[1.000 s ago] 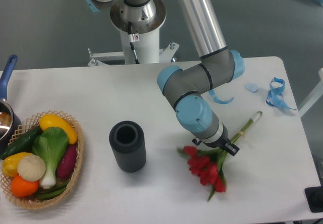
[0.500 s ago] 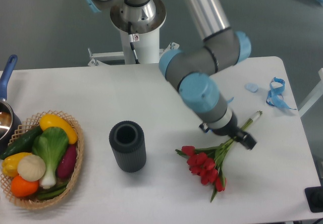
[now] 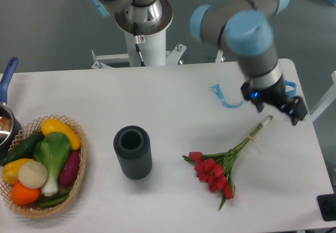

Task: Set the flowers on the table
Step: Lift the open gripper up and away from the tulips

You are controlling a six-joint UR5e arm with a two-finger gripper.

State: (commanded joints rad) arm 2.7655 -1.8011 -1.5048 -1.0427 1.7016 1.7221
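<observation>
Since the bunch of red tulips (image 3: 220, 166) is lying flat on the white table (image 3: 157, 96), blooms toward the near edge and tied stems pointing up and right, the placing itself is looking done, and the step in hand is the retreat. The hand (image 3: 290, 108) is hanging above the table's far right side, just beyond the stem tips and apart from them, holding nothing; how wide its fingers are standing I cannot tell from this angle. To finish well, I judge the arm should be lifting straight up and away before swinging, so nothing is brushing the stem ends or dragging the blue ribbon scraps (image 3: 224, 99) beside it. The dark ribbed vase (image 3: 133, 152) and the wicker basket of toy vegetables (image 3: 79, 178) are sitting well to the left, out of the path.
</observation>
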